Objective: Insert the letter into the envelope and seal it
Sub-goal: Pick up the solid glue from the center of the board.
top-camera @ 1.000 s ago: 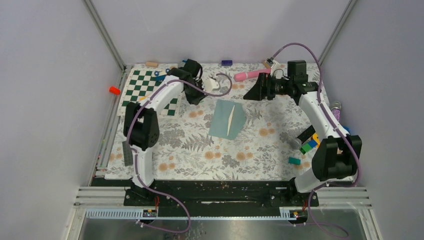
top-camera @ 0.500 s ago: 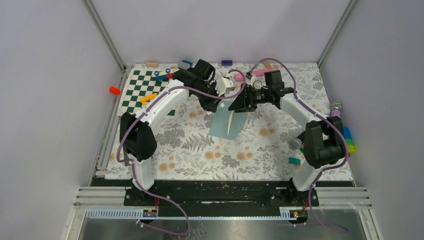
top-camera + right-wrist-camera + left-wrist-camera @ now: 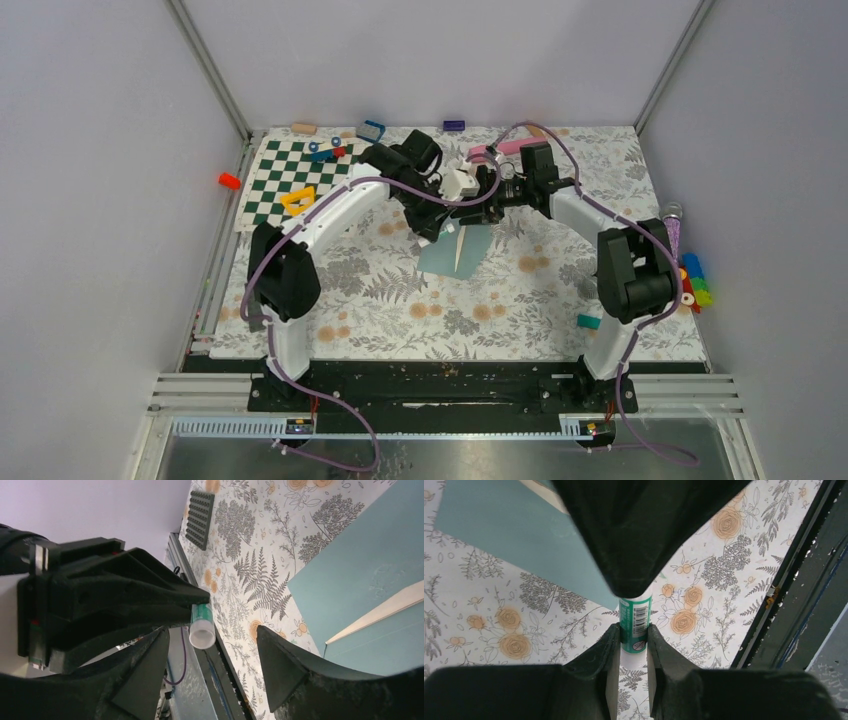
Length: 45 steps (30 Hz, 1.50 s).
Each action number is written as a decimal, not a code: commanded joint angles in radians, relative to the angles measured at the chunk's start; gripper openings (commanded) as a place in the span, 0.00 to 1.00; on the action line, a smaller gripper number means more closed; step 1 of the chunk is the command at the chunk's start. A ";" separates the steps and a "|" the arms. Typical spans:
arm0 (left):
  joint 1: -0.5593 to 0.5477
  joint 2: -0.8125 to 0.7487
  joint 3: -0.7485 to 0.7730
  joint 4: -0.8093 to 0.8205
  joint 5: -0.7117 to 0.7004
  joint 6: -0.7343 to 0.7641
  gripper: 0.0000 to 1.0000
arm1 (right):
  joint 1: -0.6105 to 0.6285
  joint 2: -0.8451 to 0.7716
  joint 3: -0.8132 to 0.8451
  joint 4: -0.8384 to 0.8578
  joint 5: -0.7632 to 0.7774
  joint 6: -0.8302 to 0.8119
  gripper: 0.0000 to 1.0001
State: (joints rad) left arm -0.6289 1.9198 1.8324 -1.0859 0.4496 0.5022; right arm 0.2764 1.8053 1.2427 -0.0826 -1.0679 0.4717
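Two arms meet over the floral mat at mid-frame, where the envelope lies flat, the letter showing as a cream sliver inside. Sealing looks in hand. The left gripper clamps a glue stick. The right gripper, jaws wide, straddles its white end without touching and must close to uncap it. Only a barcode shows; no brand is legible.

Barcode on the green-and-white tube, its digits too small to read, no other legible text
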 commanded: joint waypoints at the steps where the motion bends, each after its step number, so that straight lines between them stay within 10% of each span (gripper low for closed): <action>1: -0.016 0.010 0.012 -0.011 0.047 -0.013 0.19 | 0.020 0.030 -0.009 0.090 -0.066 0.071 0.68; 37: -0.044 0.014 0.012 -0.010 0.005 0.001 0.19 | 0.064 0.081 0.046 -0.061 -0.084 -0.039 0.34; 45: -0.044 0.009 0.019 0.002 -0.001 -0.009 0.47 | 0.068 0.083 0.050 -0.061 -0.107 -0.042 0.17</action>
State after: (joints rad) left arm -0.6636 1.9488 1.8324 -1.1049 0.4305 0.4969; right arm 0.3340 1.8835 1.2484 -0.1455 -1.1534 0.4419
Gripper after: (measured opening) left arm 0.412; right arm 0.303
